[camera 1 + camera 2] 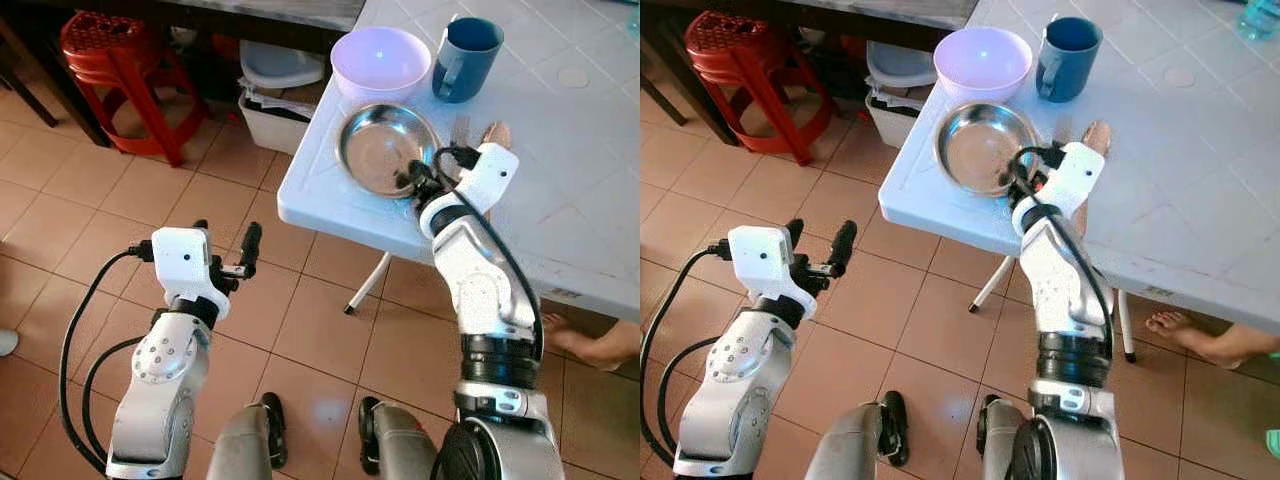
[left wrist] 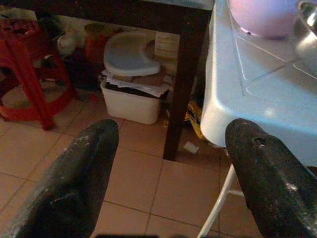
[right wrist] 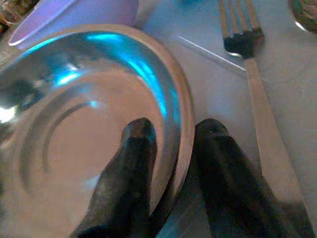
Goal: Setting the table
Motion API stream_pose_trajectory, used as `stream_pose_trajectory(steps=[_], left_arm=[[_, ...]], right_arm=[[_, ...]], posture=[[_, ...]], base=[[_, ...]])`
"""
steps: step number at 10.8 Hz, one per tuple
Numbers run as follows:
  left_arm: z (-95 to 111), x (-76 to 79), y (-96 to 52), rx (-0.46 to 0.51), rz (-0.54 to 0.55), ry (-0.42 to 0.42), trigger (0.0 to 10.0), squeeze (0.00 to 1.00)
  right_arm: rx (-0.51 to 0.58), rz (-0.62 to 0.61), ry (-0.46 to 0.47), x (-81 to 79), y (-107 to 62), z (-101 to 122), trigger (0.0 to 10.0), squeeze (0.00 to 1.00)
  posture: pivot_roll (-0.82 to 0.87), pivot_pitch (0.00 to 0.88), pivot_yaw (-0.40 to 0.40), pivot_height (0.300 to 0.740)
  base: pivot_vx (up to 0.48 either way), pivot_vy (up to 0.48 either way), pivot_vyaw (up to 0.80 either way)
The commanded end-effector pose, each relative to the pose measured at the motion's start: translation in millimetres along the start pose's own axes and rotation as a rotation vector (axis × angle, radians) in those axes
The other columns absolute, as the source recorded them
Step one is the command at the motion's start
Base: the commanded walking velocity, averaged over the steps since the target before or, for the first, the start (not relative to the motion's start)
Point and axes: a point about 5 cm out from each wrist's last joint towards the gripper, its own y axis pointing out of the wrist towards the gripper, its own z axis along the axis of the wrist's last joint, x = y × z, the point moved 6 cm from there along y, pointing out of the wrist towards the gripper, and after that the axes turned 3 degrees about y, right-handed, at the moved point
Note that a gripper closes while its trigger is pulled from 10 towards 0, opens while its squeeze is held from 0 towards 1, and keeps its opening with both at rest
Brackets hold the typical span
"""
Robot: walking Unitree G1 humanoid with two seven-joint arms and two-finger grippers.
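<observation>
A steel plate (image 1: 385, 148) lies near the corner of the white table (image 1: 590, 210). My right gripper (image 3: 173, 134) is still open around its near rim, with one finger inside the dish and one outside. Just beyond the plate stand a lilac bowl (image 1: 380, 60) and a blue mug (image 1: 465, 58). A fork (image 3: 252, 74) and a spoon (image 1: 497, 133) lie on the table to the right of the plate. My left gripper (image 1: 225, 235) is open and holds nothing; it hangs over the tiled floor, below and to the left of the table corner.
A red plastic stool (image 1: 110, 60) stands on the floor at the far left. A white bin (image 1: 275, 115) with a lid sits under a dark table behind. A person's bare foot (image 1: 590, 340) rests on the floor at the right, beneath the white table.
</observation>
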Motion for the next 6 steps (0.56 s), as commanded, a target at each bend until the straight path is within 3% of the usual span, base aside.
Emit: stream_pose_trajectory(steps=[1, 6], left_arm=[[4, -2.2, -2.5, 0.015, 0.001, 0.001, 10.0, 0.0], [3, -0.4, -1.9, 0.015, -0.012, -0.002, 10.0, 0.0]], right_arm=[[-0.09, -0.074, 0.034, 16.9, -0.5, -23, 0.0, 0.0], [-0.107, -0.126, 0.004, 28.4, -0.3, -23, 0.0, 0.0]], posture=[[-0.01, 0.259, 0.047, 0.74], [-0.01, 0.254, 0.048, 0.74]], base=[[0.0, 0.0, 0.0], [0.0, 0.0, 0.0]])
